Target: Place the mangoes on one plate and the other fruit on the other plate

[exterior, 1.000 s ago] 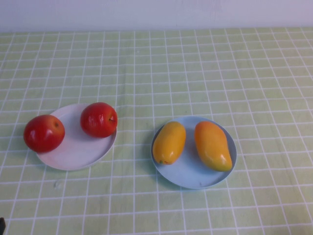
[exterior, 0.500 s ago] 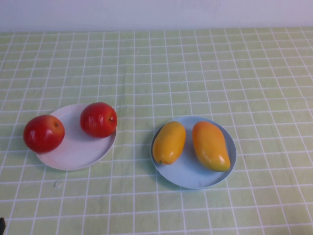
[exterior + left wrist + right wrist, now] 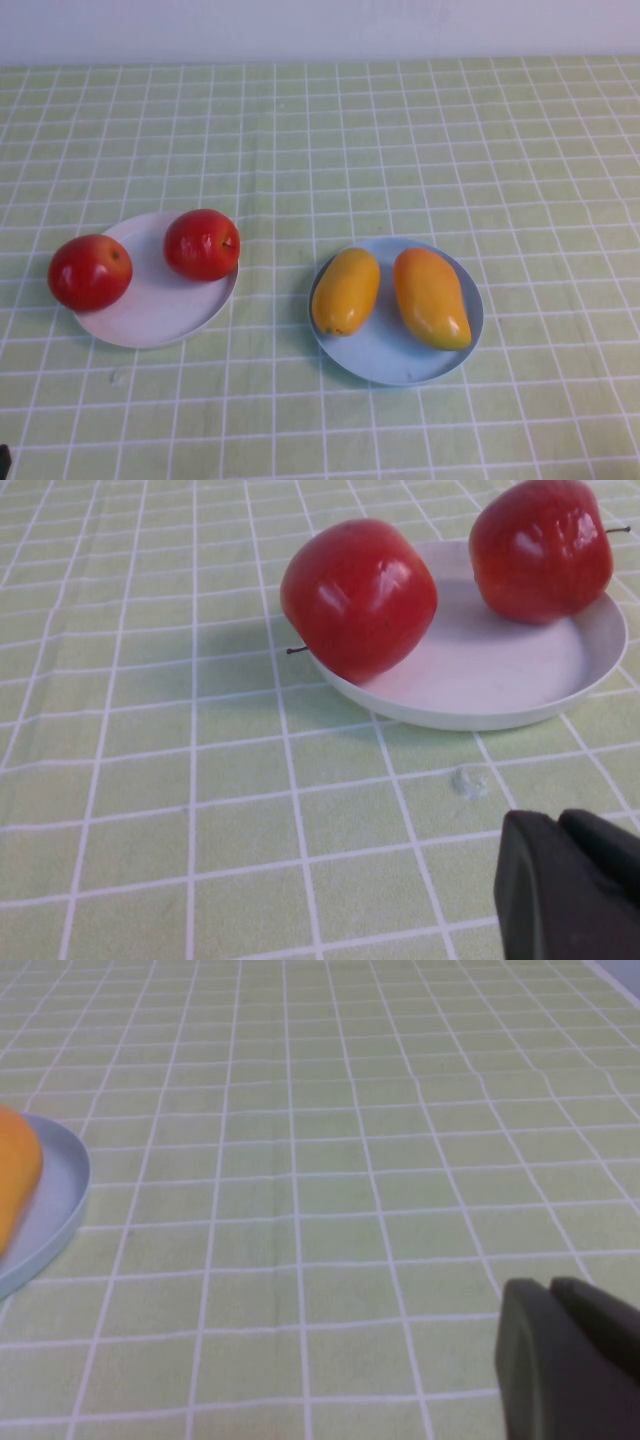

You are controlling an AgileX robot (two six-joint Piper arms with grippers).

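Observation:
Two red apples [image 3: 90, 271] [image 3: 202, 244] rest on the white plate [image 3: 160, 305] at the left; the left one sits on its rim. Side by side on the light blue plate [image 3: 385, 355] lie two mangoes [image 3: 346, 291] [image 3: 432, 297]. Neither gripper shows in the high view. My left gripper [image 3: 558, 825] is shut and empty, low over the cloth just short of the white plate [image 3: 480, 680] and its apples [image 3: 358, 598] [image 3: 540, 545]. My right gripper [image 3: 550, 1290] is shut and empty, off to the side of the blue plate [image 3: 55, 1200] and a mango [image 3: 15, 1180].
A green checked cloth [image 3: 400, 150] covers the whole table. A pale wall runs along the far edge. A small shiny speck [image 3: 468, 780] lies on the cloth between my left gripper and the white plate.
The right-hand mango has shifted slightly to the left on the blue plate. Nothing else on the table has moved.

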